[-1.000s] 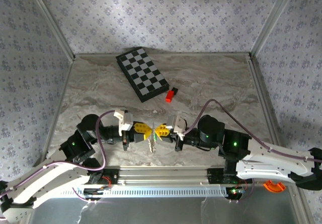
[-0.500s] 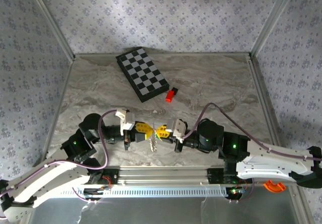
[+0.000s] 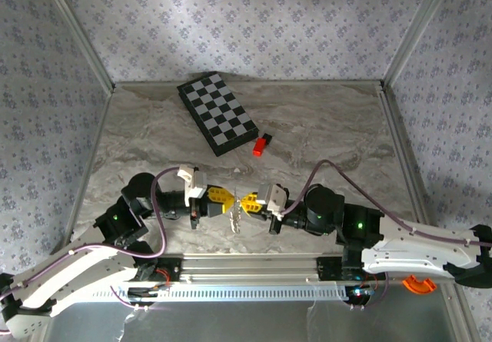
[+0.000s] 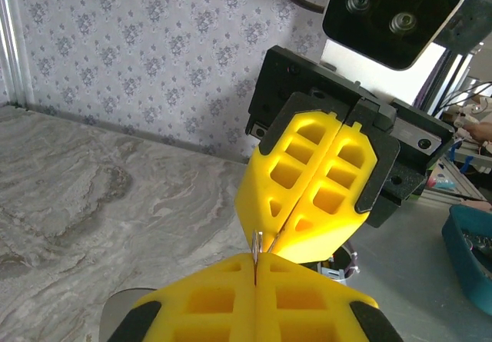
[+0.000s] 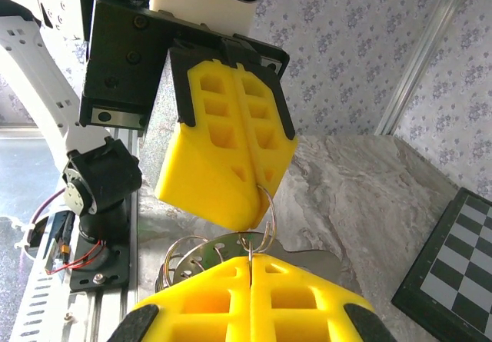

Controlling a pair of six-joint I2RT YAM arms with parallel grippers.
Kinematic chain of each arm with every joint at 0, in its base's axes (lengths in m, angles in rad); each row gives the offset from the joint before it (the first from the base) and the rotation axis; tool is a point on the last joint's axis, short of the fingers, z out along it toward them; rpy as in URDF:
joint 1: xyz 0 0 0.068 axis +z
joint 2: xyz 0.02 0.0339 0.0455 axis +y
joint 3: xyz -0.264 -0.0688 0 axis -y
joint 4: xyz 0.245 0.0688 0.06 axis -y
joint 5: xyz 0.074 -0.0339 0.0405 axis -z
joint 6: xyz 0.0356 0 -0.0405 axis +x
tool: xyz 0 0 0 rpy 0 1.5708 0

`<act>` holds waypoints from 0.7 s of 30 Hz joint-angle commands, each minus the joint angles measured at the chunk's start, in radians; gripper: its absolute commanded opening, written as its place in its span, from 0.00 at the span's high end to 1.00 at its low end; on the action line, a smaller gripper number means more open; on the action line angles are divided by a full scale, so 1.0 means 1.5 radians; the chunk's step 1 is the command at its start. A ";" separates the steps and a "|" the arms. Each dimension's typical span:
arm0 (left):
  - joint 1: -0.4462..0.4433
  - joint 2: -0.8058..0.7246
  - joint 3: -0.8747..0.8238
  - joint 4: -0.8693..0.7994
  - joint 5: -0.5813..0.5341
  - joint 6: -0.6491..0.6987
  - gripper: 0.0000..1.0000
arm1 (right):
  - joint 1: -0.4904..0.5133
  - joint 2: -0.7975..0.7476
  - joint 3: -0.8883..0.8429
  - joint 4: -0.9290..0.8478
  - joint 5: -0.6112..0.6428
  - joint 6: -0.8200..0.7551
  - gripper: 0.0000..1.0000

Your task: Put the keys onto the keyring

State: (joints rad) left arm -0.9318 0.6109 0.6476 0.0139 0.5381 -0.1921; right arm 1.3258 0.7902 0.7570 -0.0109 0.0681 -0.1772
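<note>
My left gripper and right gripper meet tip to tip above the near part of the marble table. Both are shut on the thin silvery keyring, which dangles between them. In the right wrist view my own yellow fingers pinch one wire loop, and the left gripper opposite pinches the keyring. A flat silvery plate with holes and more rings hang below. In the left wrist view a sliver of keyring pokes from my shut left gripper, close against the right gripper. I cannot make out the keys.
A black-and-white checkerboard lies at the back of the table, with a small red-and-black block beside its near corner. An aluminium rail runs along the near edge. Patterned walls close in the left, back and right sides.
Both grippers stay shut and tip to tip. The right arm's wrist has shifted slightly toward the near edge, and the dangling ring has barely moved.
</note>
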 commanded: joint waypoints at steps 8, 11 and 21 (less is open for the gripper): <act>-0.008 -0.007 0.013 0.090 0.019 -0.017 1.00 | 0.004 -0.001 -0.016 0.032 0.016 -0.011 1.00; -0.008 -0.002 0.018 0.091 0.024 -0.015 1.00 | 0.004 -0.009 -0.019 0.036 0.011 -0.010 1.00; -0.013 0.005 0.026 0.097 0.027 -0.014 1.00 | 0.003 -0.034 0.004 0.009 0.009 0.021 0.74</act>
State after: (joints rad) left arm -0.9436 0.6193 0.6476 0.0826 0.5507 -0.2077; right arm 1.3273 0.7647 0.7372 0.0254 0.0746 -0.1646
